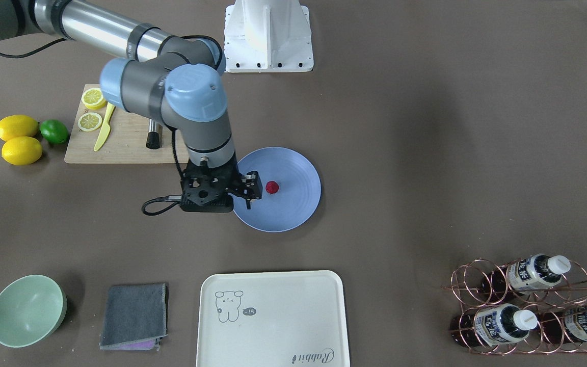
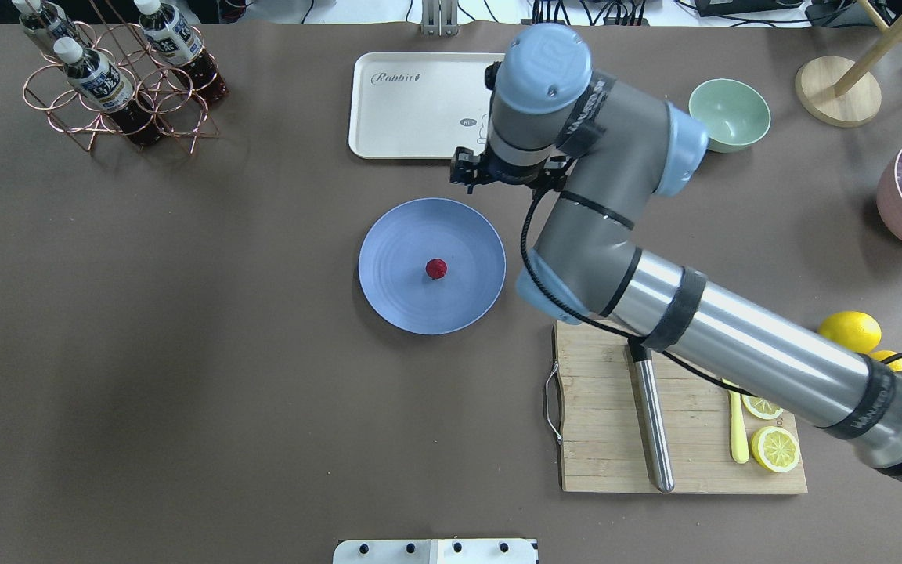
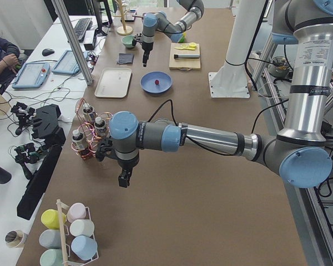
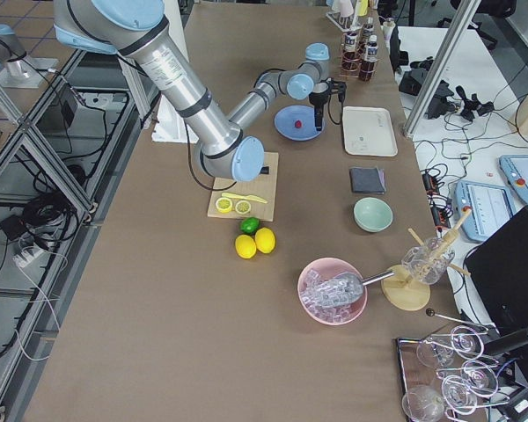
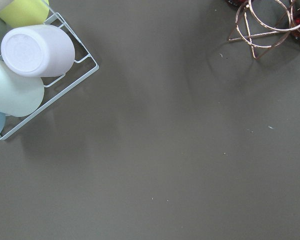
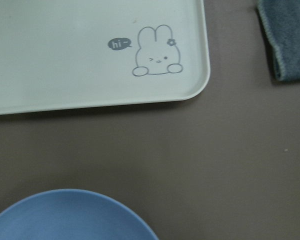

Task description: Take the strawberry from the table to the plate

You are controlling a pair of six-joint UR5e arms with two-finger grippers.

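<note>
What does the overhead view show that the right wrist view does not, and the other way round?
Only the overhead view shows the strawberry, lying on the plate, plus the bottles and the cutting board. Only the wrist view shows the grey cloth and the whole rabbit drawing. Both show the plate and the tray.

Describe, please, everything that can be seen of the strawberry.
The strawberry is a tiny, dark-red, roundish berry, and its surface seems bumpy. It looks whole; leaves are too small to make out. It lies near the middle of the round blue plate and rests on it. Nothing else touches it.
</note>
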